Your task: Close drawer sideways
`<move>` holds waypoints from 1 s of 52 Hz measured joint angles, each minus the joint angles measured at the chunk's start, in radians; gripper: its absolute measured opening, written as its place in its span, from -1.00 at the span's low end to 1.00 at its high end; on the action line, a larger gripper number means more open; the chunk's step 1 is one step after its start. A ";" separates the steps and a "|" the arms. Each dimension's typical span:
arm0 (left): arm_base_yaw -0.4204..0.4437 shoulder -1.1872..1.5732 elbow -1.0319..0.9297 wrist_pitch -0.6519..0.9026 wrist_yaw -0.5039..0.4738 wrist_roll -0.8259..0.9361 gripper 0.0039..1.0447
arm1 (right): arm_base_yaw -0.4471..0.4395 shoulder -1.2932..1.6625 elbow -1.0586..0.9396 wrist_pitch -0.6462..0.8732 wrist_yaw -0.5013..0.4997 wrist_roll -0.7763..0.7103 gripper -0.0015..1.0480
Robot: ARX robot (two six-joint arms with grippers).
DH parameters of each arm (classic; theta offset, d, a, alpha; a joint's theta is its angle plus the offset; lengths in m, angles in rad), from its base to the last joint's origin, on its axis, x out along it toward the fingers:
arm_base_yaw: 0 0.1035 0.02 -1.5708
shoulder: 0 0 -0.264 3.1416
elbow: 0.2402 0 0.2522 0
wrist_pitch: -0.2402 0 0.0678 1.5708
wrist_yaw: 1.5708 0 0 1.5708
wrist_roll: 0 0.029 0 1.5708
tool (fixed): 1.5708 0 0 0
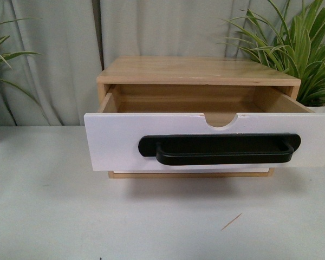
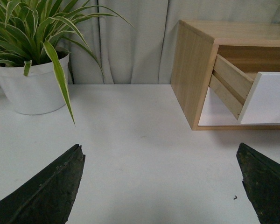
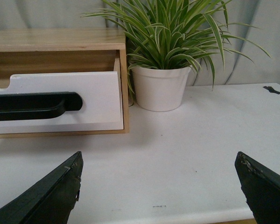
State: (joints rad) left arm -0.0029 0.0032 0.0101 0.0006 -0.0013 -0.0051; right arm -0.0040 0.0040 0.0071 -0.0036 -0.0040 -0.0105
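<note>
Front view: the drawer (image 1: 116, 143) stands pulled out of its cabinet (image 1: 195, 70) on the desk (image 1: 54, 216). Our left hand (image 2: 158, 147) and right hand (image 3: 158, 154) gape empty, apart from it; we judge ourselves at the approach, next pressing its front inward.

The left gripper (image 2: 158, 186) and the right gripper (image 3: 156, 191) both hover with jaws spread wide apart, holding nothing between them.

I'm getting soft, even, fairly bright light in all three views, apparently from overhead. The white-fronted wooden drawer with the long black bar handle (image 1: 114, 143) casts a faint, diffuse shadow on the white tabletop (image 1: 54, 216) beneath it, and its inside is shaded. My front view looks slightly soft and greyish; the wrist views are crisper.
</note>
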 joint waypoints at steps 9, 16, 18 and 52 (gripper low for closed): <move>0.000 0.000 0.000 0.000 0.000 0.000 0.89 | 0.000 0.000 0.000 0.000 0.000 0.000 0.83; 0.000 0.000 0.000 0.000 0.000 0.000 0.89 | 0.000 0.000 0.000 0.000 0.000 0.000 0.83; 0.000 0.000 0.000 0.000 0.000 0.000 0.89 | 0.000 0.000 0.000 0.000 0.000 0.000 0.83; 0.000 0.000 0.000 0.000 0.000 0.000 0.89 | 0.000 0.000 0.000 0.000 0.000 0.000 0.83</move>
State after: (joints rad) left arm -0.0029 0.0032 0.0101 0.0006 -0.0013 -0.0051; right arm -0.0040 0.0040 0.0071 -0.0036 -0.0040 -0.0105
